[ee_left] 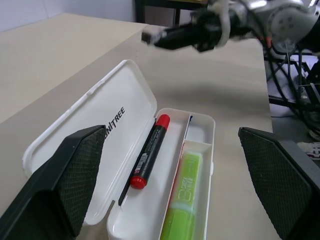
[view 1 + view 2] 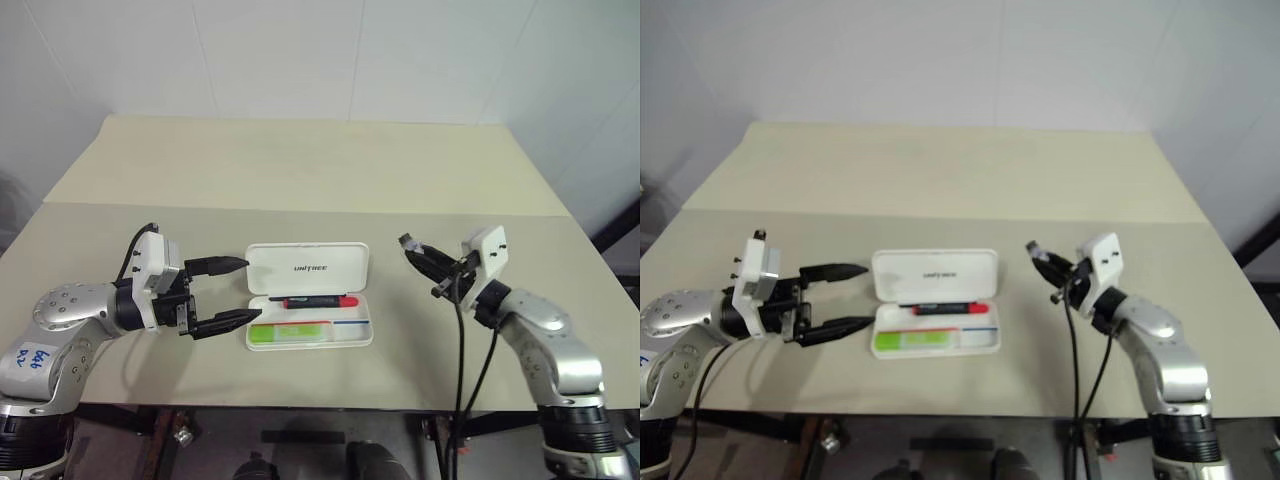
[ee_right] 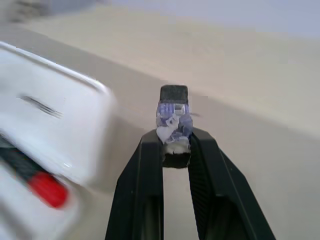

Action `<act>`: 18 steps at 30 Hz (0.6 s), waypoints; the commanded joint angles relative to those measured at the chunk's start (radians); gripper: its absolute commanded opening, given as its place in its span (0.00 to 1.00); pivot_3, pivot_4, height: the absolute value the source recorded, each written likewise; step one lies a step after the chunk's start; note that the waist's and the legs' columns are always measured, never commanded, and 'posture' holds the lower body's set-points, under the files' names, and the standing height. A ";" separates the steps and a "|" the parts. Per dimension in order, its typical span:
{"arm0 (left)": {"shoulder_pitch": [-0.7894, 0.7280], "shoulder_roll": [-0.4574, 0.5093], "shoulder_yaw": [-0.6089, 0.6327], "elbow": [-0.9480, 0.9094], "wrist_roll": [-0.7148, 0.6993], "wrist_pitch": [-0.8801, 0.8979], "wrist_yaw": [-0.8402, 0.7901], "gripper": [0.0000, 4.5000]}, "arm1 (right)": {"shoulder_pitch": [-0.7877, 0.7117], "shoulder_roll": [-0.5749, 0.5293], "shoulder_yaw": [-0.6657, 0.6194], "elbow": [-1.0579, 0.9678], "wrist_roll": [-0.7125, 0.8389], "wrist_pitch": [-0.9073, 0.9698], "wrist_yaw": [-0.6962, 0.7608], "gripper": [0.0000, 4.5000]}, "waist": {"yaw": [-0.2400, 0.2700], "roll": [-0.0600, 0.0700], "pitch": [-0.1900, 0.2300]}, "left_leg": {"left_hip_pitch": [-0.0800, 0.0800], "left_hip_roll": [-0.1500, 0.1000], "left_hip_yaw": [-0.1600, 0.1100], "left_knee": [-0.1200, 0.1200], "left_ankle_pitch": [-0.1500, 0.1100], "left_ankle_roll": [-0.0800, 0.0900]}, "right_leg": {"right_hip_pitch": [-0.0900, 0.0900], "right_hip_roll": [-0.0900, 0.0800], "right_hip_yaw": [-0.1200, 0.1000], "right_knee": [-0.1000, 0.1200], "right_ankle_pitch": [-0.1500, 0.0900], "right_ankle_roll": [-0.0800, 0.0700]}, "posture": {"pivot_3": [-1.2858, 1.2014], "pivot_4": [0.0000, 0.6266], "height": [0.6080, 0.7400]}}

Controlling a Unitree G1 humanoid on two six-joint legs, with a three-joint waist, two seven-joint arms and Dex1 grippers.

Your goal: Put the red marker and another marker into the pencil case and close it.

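On the tabletop [image 2: 300,180], the left claw [image 2: 222,295] hovers wide open and empty just beside the open pencil case [image 2: 308,268], likely ready to swing its lid shut. Inside the tray lie the red marker [image 2: 318,300] and green marker [image 2: 285,332]. Farther right, the right claw [image 2: 418,255] pinches a small blue-and-white object [image 3: 173,116], clear of the case.

Beige table [image 2: 300,180], seam across the middle. Open white pencil case [image 2: 308,268] lies flat near the front edge.

The pencil case [image 2: 307,267] lid reads "UNITREE".
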 commanded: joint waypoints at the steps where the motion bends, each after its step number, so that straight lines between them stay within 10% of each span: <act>1: -0.011 -0.010 0.003 0.010 -0.010 -0.029 -0.011 1.00 | -0.046 -0.118 0.061 -0.049 0.070 0.057 0.219 0.08 | 0.001 0.000 0.000 | 0.000 0.000 0.000 0.000 0.000 0.000 | 0.000 0.000 0.000 0.000 0.000 0.000 | 0.52 0.24 1.00; 18: 0.113 0.020 0.065 0.042 0.012 -0.142 -0.089 1.00 | -0.288 -0.127 0.370 0.224 -0.101 -0.089 0.604 0.08 | 0.001 -0.002 0.002 | -0.001 0.000 0.000 0.001 0.000 0.001 | -0.001 -0.001 -0.001 0.000 -0.001 -0.001 | 0.52 0.24 1.00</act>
